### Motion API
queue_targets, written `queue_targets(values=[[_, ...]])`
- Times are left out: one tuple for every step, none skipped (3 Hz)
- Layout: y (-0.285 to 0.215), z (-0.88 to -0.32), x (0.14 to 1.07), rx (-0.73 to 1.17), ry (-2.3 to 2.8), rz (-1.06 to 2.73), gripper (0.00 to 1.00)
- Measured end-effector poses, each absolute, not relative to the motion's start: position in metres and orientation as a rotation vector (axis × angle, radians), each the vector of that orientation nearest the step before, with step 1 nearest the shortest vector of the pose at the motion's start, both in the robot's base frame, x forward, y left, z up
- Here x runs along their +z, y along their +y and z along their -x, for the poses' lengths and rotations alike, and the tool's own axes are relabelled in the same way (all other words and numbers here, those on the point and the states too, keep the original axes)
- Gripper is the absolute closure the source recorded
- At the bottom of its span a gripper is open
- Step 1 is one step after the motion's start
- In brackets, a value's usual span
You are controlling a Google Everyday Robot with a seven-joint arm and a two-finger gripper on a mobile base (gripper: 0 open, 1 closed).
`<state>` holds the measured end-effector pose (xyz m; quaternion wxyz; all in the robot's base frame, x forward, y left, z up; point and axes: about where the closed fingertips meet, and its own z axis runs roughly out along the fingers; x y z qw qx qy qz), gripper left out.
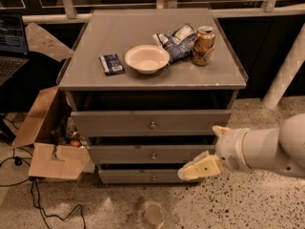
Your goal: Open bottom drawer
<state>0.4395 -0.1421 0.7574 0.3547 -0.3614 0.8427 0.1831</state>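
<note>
Tool (199,152) near bottom drawer (138,176) right end.

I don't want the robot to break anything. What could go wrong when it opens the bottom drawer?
The gripper hovers right of the tiny knob on the bottom drawer, so it might miss. The middle drawer sits just above, so it could grab that knob instead. A hard tug might shake the can and bowl on top.

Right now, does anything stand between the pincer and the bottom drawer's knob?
Nothing visible does. The pincer hovers at the right end of the bottom drawer, with only bare panel between it and the knob.
</note>
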Motion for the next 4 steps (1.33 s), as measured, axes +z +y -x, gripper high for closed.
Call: queue_targets(values=[[-0.130,-0.430,0.699,0.559,2.185,0.933,0.00],[-0.119,-0.425,0.641,0.640,2.229,0.925,0.00],[-0.111,-0.424,0.590,0.698,2.288,0.905,0.00],[-0.111,-0.424,0.590,0.698,2.288,0.905,0.00]])
